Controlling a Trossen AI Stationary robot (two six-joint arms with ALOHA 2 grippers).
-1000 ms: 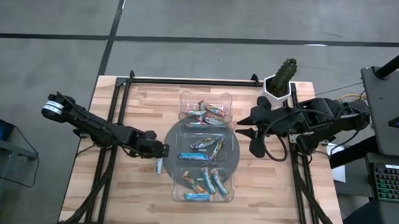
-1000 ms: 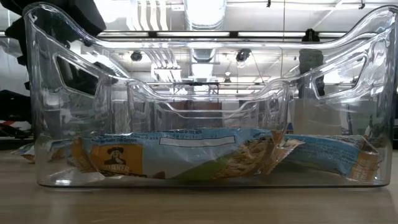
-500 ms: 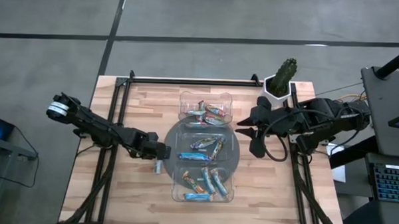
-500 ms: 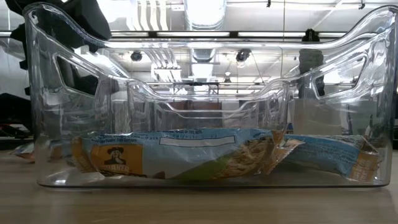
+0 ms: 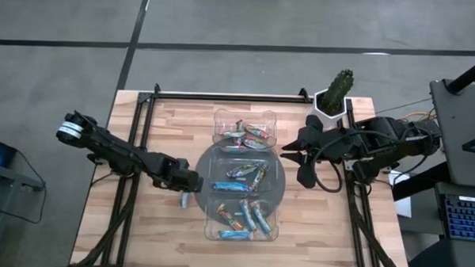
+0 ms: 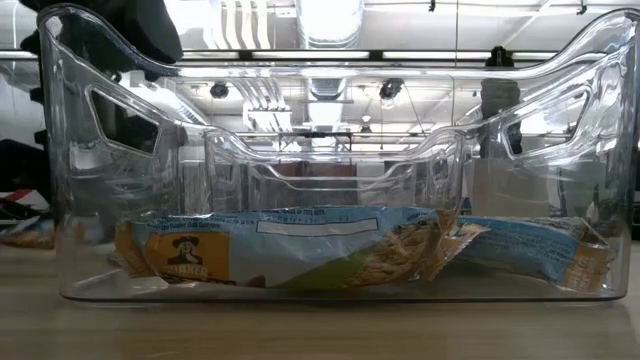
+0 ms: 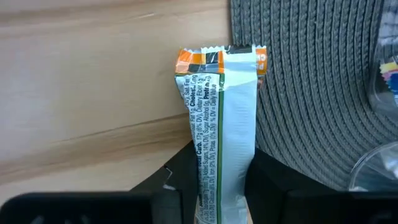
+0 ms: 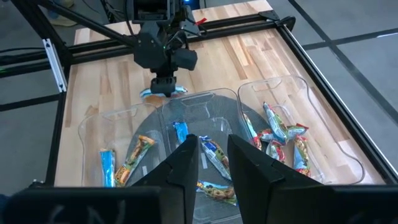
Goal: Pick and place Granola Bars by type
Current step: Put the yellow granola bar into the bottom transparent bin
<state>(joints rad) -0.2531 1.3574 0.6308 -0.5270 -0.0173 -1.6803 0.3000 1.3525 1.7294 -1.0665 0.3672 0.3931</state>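
My left gripper (image 5: 185,185) stands at the left rim of the round grey mat (image 5: 207,158), shut on a granola bar (image 7: 219,124) with a white-and-green back and an orange end. The bar (image 5: 186,200) also shows small beside the near tray. Other granola bars lie in three clear trays: multicoloured ones in the far tray (image 5: 245,131), blue and dark ones in the middle tray (image 5: 242,175), blue and orange ones in the near tray (image 5: 241,217). My right gripper (image 8: 212,158) waits open, right of the trays (image 5: 298,157). My left gripper pinches the granola bar between its two fingers (image 7: 181,180), one on each long edge, and the fingers lie along the bar. The bar's orange end (image 7: 221,59) sticks out beyond the fingertips over the mat's edge. Whether that end touches the table cannot be told.
A potted cactus (image 5: 335,96) stands at the table's far right. A black frame rail (image 5: 223,96) runs along the far edge, with rails down both sides. Bare wood (image 5: 151,226) lies left of the trays and along the near edge.
My left arm has shifted slightly, and the granola bar in its gripper has moved a little toward the table's left edge, staying low over the table.
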